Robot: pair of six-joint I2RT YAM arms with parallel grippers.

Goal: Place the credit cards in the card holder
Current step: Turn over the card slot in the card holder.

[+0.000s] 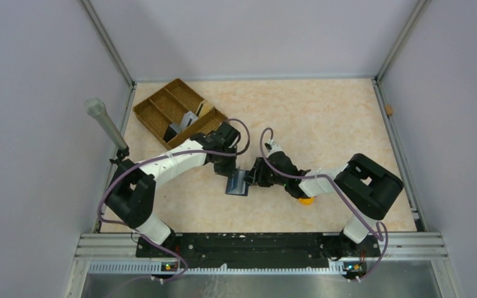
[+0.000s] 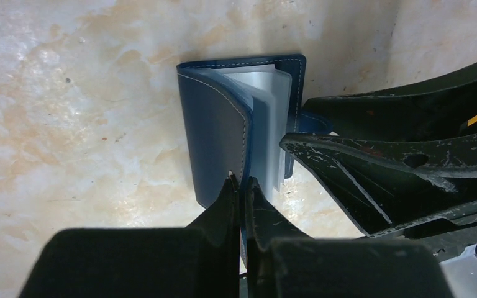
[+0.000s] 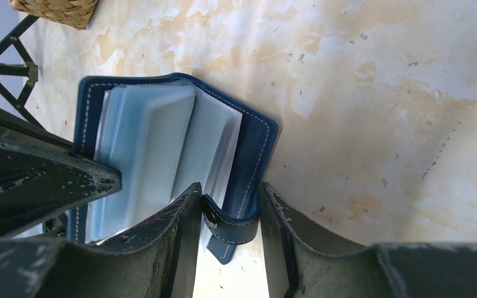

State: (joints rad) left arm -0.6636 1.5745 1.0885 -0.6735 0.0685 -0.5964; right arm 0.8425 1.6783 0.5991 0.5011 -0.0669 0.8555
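The navy card holder [image 1: 237, 184] lies open on its back cover on the table between both arms, its pale clear sleeves fanned out [image 3: 155, 143]. My left gripper [image 2: 241, 181] is shut on the lower edge of one cover [image 2: 217, 124]. My right gripper [image 3: 230, 198] has its jaws part open on either side of the folded snap tab [image 3: 233, 226]. Grey credit cards [image 1: 188, 119] stand in a compartment of the woven tray, away from both grippers. No card shows in either gripper.
The brown woven divided tray [image 1: 161, 102] sits at the back left, its corner showing in the right wrist view [image 3: 56, 9]. A yellow piece [image 1: 306, 200] lies under the right arm. A grey cylinder on a stand [image 1: 102, 121] rises at the left wall.
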